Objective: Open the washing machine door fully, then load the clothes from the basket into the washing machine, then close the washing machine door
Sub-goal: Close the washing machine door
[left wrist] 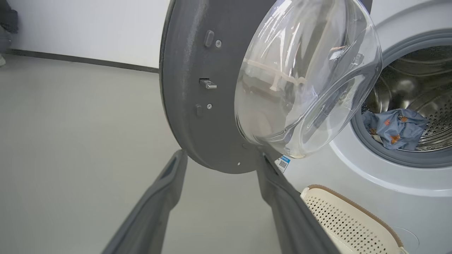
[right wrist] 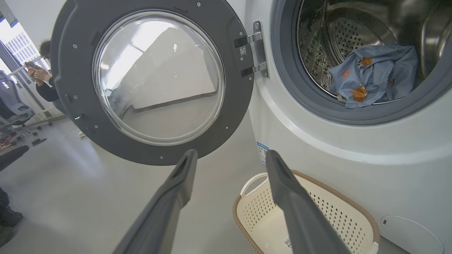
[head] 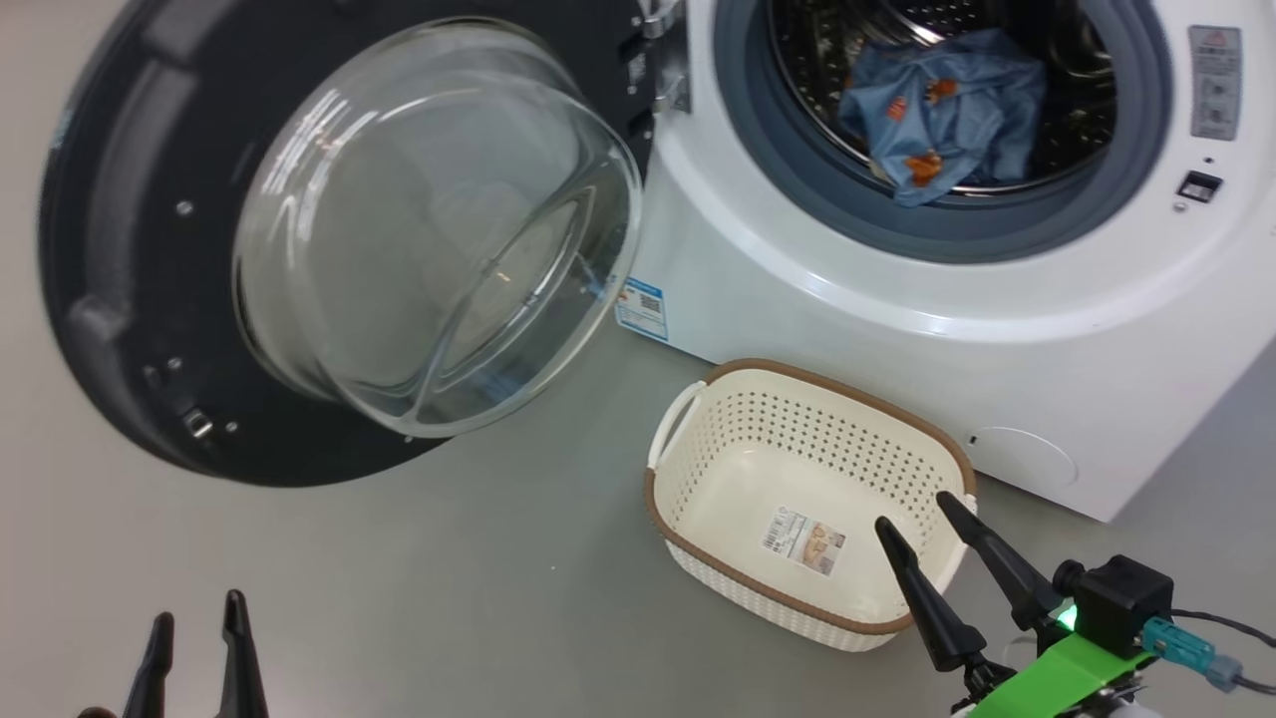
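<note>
The washing machine [head: 797,299] stands on the grey floor [head: 449,578] with its round opening uncovered. The washing machine door [head: 130,249] is swung wide to the left on its metal hinge [right wrist: 256,49], so its dark inner face and bulging glass porthole [head: 439,229] turn outward. Of the clothes [head: 942,115], a light blue piece with orange prints lies crumpled at the front of the steel drum [head: 827,60], just behind the lower lip of the grey gasket [head: 797,189]. The basket [head: 797,379] sits on the floor just in front of the machine's lower front panel, below the opening, near the blue label [head: 641,309] and the round service flap [head: 1022,459]. Its pale bottom is bare around a label sticker [head: 803,538]. The right gripper [head: 912,511] hangs over the basket's near right corner, its two dark fingers spread apart and grasping nothing. In the right wrist view the same fingers [right wrist: 282,183] point up towards the door and the opening with a clear gap between them. The left gripper [head: 197,610] is low over the floor's near left part, well apart from the basket and below the open door, and it too is released and empty. In the left wrist view its fingers [left wrist: 169,180] frame the door's lower edge without touching it. At the far left of the right wrist view, past the door's rim, a person [right wrist: 42,81] holds a small object in both hands beside an office chair [right wrist: 14,102].
</note>
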`<state>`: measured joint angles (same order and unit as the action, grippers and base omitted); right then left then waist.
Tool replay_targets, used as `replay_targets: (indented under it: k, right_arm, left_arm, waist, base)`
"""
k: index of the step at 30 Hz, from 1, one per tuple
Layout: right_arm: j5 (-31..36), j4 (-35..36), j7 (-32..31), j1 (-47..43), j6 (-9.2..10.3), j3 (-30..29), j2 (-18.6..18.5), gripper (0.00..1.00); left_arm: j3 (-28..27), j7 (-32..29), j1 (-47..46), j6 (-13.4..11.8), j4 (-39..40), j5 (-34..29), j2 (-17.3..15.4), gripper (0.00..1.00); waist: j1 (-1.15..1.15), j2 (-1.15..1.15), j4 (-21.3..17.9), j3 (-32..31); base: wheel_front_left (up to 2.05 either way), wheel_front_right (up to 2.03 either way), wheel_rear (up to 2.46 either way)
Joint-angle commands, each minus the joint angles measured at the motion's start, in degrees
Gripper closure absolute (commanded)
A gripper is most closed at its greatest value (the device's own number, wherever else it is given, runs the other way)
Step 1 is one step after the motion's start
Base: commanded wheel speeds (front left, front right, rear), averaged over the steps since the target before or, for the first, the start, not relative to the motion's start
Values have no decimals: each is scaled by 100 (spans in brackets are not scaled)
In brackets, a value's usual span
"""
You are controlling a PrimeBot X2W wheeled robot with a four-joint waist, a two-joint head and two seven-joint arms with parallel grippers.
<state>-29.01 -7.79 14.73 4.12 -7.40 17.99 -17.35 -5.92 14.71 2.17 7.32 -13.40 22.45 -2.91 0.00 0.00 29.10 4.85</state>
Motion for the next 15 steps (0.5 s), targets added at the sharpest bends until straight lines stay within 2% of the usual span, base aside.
replay_targets:
  k: [1,15]
  right_arm:
    - [-77,88,27,247,-9,196,-97,0]
    - [-191,-84,27,573,-9,518,-194,0]
  left_arm:
    - [-276,29,-55,17,138,13,-53,0]
    - [-484,29,56,17,262,107,-1,0]
  waist:
    - [0,0,147,22]
    - [0,0,179,87]
  base:
    - [0,0,0]
    - [0,0,0]
